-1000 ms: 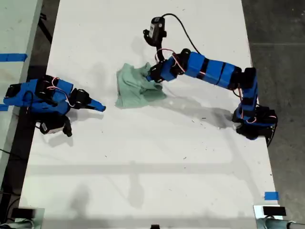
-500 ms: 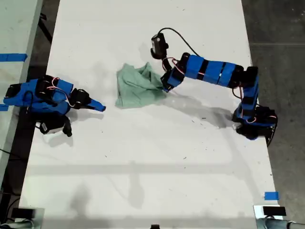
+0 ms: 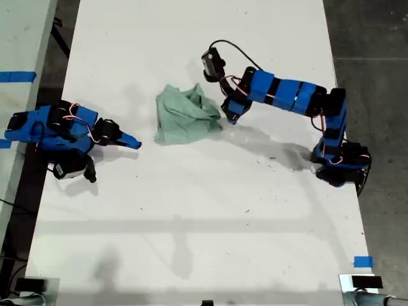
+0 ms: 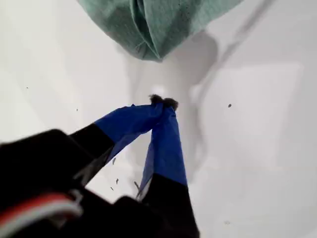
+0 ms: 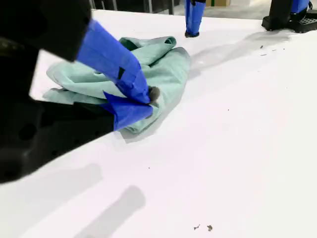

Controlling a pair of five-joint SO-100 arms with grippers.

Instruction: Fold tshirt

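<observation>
- Two arms show in the exterior view: our first gripper (image 3: pixel 231 118) hangs just beside the bunched tshirt (image 3: pixel 185 115), toward the exterior view's right of it, on the white table (image 3: pixel 204 210); our second gripper (image 3: pixel 132 142) lies at the exterior view's left, apart from the cloth.
- First wrist view: our first gripper (image 4: pixel 162 101) has its blue tips pressed together on nothing, a strip of bare table between them and the tshirt (image 4: pixel 153 22).
- Second wrist view: our second gripper (image 5: pixel 151 101) is clenched and empty, the tshirt (image 5: pixel 158 64) crumpled behind it.
</observation>
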